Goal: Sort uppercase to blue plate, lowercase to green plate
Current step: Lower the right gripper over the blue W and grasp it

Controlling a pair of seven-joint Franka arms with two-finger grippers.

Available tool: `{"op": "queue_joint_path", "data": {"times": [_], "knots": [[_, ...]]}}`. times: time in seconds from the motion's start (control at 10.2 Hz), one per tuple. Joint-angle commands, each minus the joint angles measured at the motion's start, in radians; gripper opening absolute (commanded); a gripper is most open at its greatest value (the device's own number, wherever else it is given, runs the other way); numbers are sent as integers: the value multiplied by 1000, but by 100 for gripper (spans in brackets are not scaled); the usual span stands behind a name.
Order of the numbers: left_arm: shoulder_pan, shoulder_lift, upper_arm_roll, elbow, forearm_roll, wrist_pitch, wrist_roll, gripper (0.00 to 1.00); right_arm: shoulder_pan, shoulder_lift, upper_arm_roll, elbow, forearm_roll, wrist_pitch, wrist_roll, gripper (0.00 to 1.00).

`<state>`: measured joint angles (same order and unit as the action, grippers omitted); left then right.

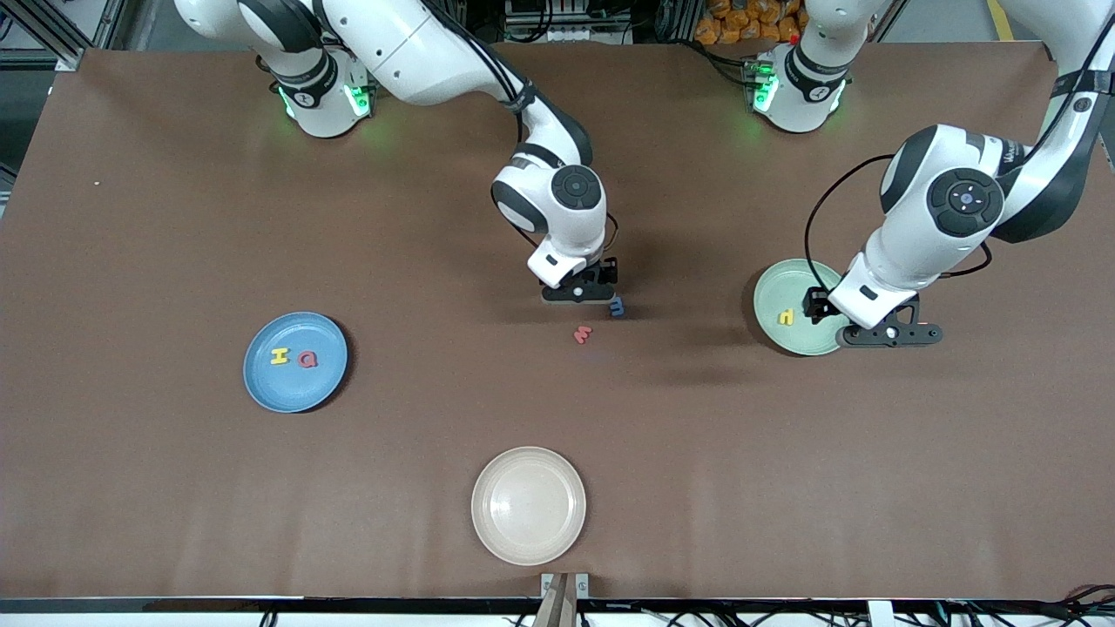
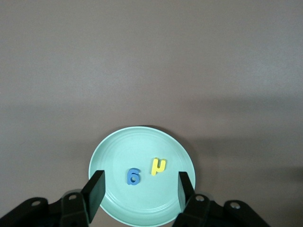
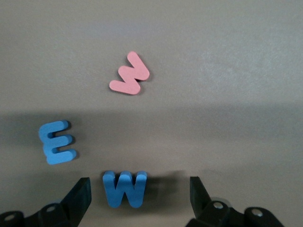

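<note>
Right gripper: jaws wide, down low at the table, one finger on each side of the blue M. A gap shows on both sides of the letter, so nothing is gripped. In the front view this gripper hides the M.

Left gripper: jaws wide and empty, hanging over the green plate.

Positions, all referenced to the cream plate, which sits closest to the front camera at mid-table:
- Blue M: flat on the table, farther from the camera than the cream plate, roughly in line with it.
- Blue m: just beside the M, apart from it, a little toward the left arm's end from the cream plate.
- Red lowercase letter: near both blue letters, touching neither, the closest of the three to the cream plate.
- Blue plate: farther from the camera than the cream plate, toward the right arm's end. Yellow H and red Q lie in it side by side.
- Green plate: farther from the camera than the cream plate, toward the left arm's end. Blue g and yellow lowercase letter lie in it side by side, not touching.
</note>
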<state>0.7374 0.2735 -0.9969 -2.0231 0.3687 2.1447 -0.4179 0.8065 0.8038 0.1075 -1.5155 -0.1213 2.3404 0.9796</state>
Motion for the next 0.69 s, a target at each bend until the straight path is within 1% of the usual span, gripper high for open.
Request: {"op": "queue_joint_path", "data": {"times": [0.0, 0.2, 0.29, 0.39, 0.49, 0.59], "knots": [[11, -16, -9, -2, -22, -16, -7, 70, 11, 34, -2, 29, -18, 4, 65, 86], [13, -14, -9, 10, -22, -17, -7, 70, 13, 38, -2, 31, -17, 17, 85, 77], [13, -14, -9, 10, -22, -17, -7, 73, 13, 41, -2, 35, -15, 17, 85, 73], [13, -13, -9, 14, -22, -17, -5, 73, 13, 49, -2, 46, -15, 17, 85, 67], [11, -11, -11, 30, -22, -17, -9, 73, 13, 51, -2, 52, -15, 17, 85, 53], [11, -10, -11, 32, -22, -20, -4, 73, 13, 49, -2, 54, -18, 17, 83, 29]]}}
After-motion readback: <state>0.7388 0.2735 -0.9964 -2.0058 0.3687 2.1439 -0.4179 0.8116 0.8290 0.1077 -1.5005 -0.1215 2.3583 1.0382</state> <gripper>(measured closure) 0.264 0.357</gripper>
